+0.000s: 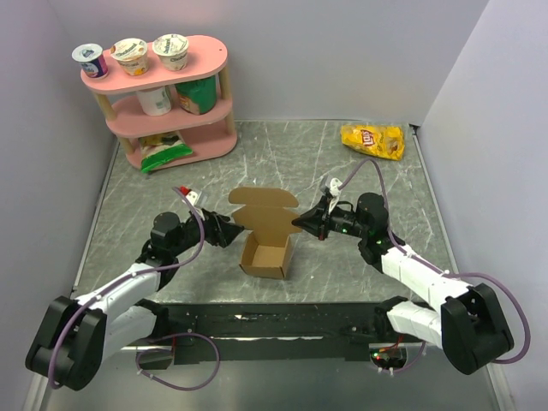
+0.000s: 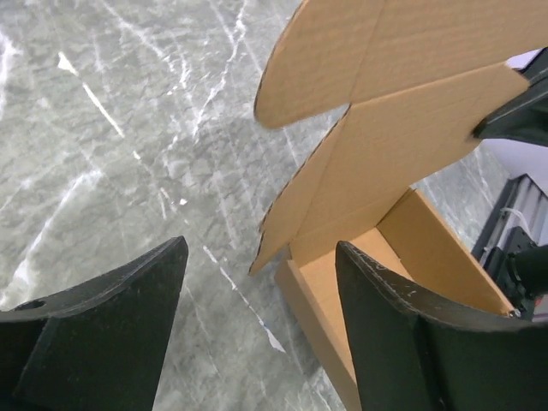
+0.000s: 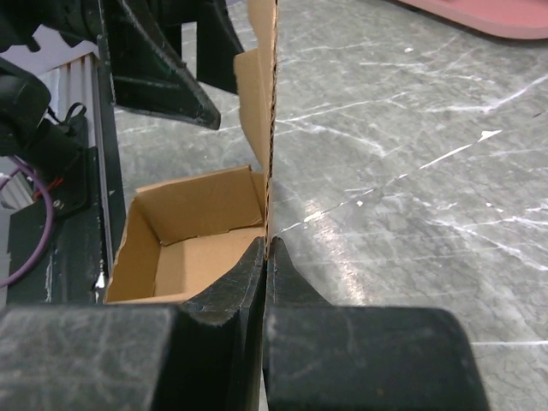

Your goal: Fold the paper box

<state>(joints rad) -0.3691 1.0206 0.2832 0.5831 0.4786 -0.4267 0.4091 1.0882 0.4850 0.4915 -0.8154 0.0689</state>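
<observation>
Right gripper (image 3: 266, 250): closest to your right wrist lens. Its two black fingers are pressed together on the thin edge of the cardboard lid, so you have the lid pinched.
Left gripper (image 2: 261, 248): fingers spread wide with nothing between them. In your left wrist view the open tray lies just beyond the right-hand finger.
Paper box (image 1: 267, 250): sits on the table midway between your two grippers, just ahead of the arm bases. The tray opens upward and the lid panel stands up from its far wall, with rounded flaps along its sides.
Box print: none. You see plain brown corrugated card inside and out.
From above: your left gripper points at the lid's left edge, and your right gripper meets its right edge.
Table (image 1: 378, 173): grey marbled surface with white veins.
Chip bag (image 1: 372, 140): yellow, lying at the far right of the table, well apart from the box. The red logo probably reads Lay's, though it is small from up here.
Shelf (image 1: 210, 56): pink, three tiers, in the far left corner.
Top tier: three lidded cups (image 1: 130, 55) in a row, with labels too small for you to read.
Middle tier: a white cup (image 1: 156, 99) beside a green tub (image 1: 198, 94), writing unreadable.
Bottom tier: a green and white packet (image 1: 164, 154), no legible text.
</observation>
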